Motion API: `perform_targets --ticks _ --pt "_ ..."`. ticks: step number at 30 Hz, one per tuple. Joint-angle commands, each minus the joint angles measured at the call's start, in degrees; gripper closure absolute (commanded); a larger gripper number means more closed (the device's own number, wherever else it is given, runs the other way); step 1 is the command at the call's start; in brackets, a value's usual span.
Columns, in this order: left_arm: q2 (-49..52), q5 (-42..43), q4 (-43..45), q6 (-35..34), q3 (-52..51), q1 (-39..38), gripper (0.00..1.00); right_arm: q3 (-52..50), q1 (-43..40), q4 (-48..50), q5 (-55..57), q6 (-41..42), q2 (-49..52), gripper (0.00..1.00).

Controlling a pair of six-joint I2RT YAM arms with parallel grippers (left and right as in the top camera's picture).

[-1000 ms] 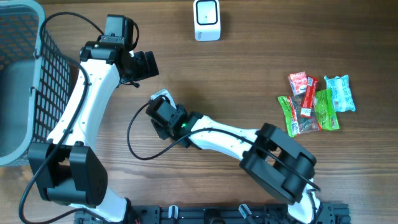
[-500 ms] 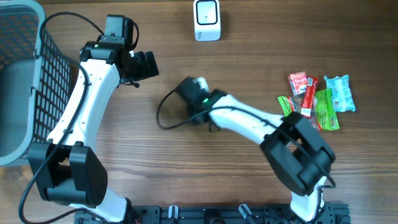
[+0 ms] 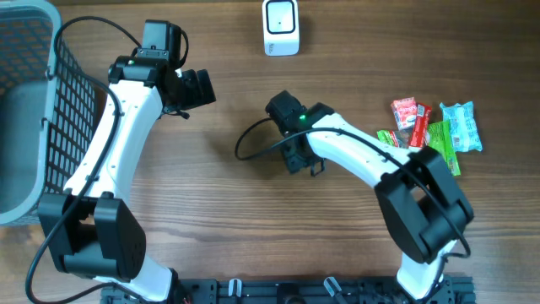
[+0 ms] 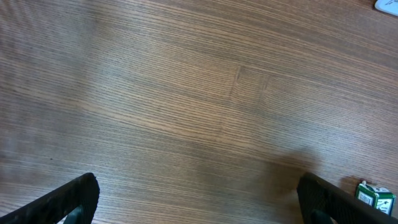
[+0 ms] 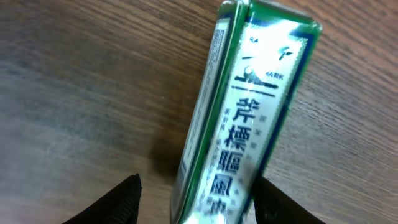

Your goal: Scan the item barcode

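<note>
Brown wood-grain table (image 3: 253, 245), left end effector (image 4: 198, 194) wide, right end effector (image 5: 200, 198) holding a green box (image 5: 261, 87)

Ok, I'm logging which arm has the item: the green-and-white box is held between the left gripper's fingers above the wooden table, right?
No: the green-and-white box is held between the right gripper's fingers, not the left's, above the wooden table. The right wrist view shows it; the left gripper is open and empty.
</note>
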Motion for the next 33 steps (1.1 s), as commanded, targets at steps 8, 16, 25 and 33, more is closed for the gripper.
perform_targets --ticks 8,16,25,33 --pt "0.3 -0.5 0.2 0.3 -0.1 0.1 0.00 0.4 -0.6 -1.0 -1.8 6.4 -10.2 0.46" --pt "0.3 -0.5 0.2 0.3 -0.1 0.1 0.00 -9.4 -0.6 9.3 -6.0 5.6 -9.6 0.45" --pt "0.3 -0.5 0.2 0.3 -0.1 0.1 0.00 -13.1 -0.7 14.7 -6.4 4.4 -9.6 0.95" --pt "0.3 -0.5 0.2 0.3 -0.1 0.1 0.00 -13.1 -0.7 15.4 -1.2 7.4 -9.6 0.95"
